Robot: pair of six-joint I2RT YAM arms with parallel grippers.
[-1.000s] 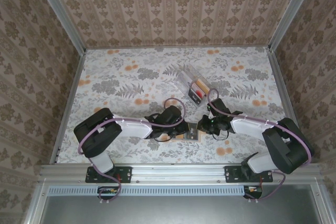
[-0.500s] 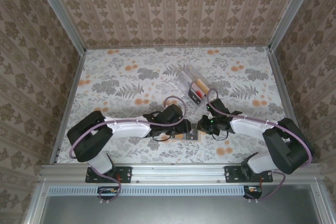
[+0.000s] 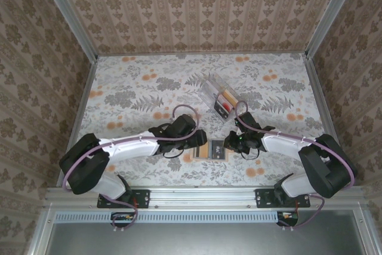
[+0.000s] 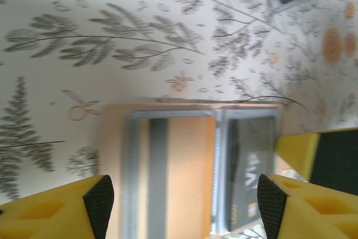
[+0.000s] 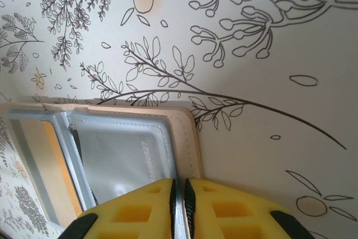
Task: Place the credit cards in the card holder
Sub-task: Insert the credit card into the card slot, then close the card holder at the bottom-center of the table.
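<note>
My left fingers [image 3: 197, 143]: spread wide and holding nothing, hanging just above the open wallet [image 4: 114, 138], one yellow tip to each side of it in my left wrist view.
My right fingers [image 5: 172, 200]: pressed almost together on a thin sliver at the wallet's right edge, over its clear pocket.
Wallet: tan, lying open and flat on the flowered counter [image 3: 131, 88], between my two wrists and near the front edge.
Orange card [image 4: 184, 172]: tucked in the wallet's left half, with a grey stripe down one side.
Dark card [image 4: 251, 166]: in the wallet's right half behind the clear window, with pale print that I cannot read.
Card holder [image 3: 218, 97]: clear, standing farther back on the counter, well apart from the wallet.
Cards in the holder [image 3: 226, 102]: one black, one red and one orange-yellow, seated side by side in the slots.
</note>
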